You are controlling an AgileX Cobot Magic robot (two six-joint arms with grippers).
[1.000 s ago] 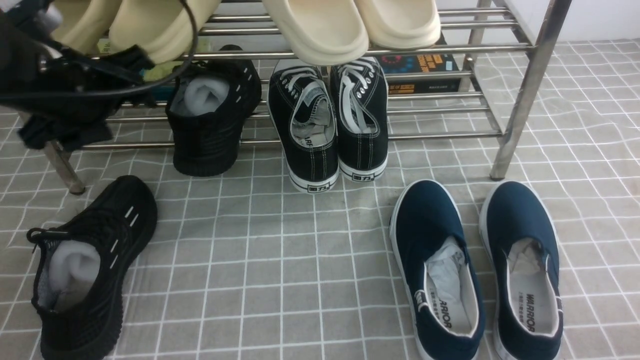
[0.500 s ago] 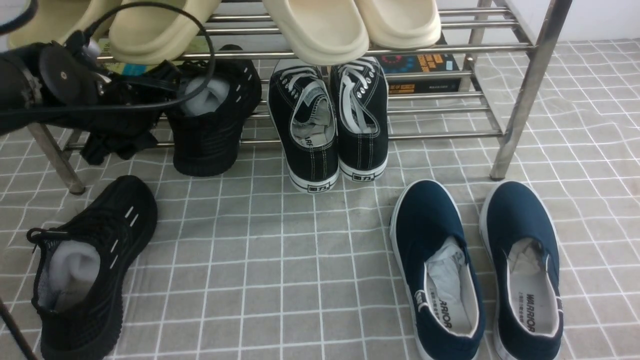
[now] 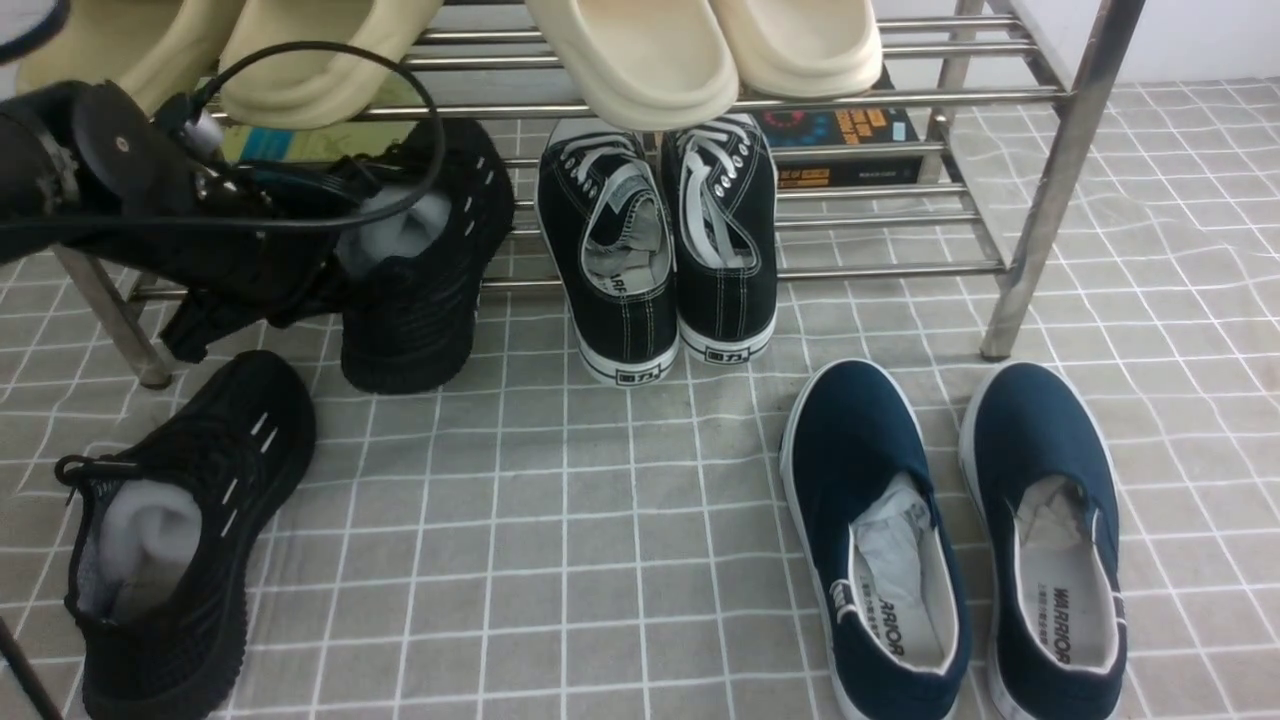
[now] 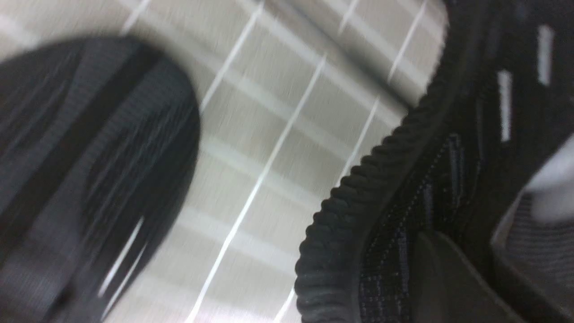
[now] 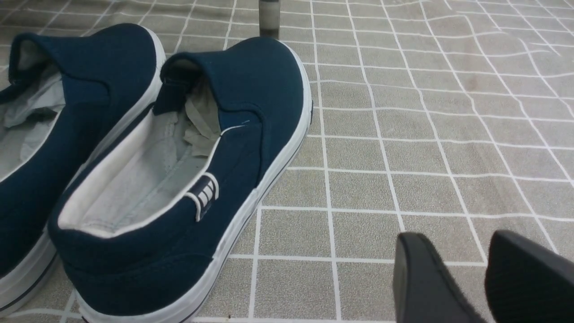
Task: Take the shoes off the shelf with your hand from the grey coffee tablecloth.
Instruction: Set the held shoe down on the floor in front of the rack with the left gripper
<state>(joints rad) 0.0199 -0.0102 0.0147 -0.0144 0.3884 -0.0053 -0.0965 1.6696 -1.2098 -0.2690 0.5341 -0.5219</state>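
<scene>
In the upper left of the front view, the left gripper is closed on the side of a black sneaker at the steel rack. Its mate, another black sneaker, lies on the gridded grey cloth at lower left. Right of the gripped sneaker stand black lace-ups; navy slip-ons lie lower right.

"WARRIOR" reads on the insole of each navy slip-on, the left one and right one.
</scene>
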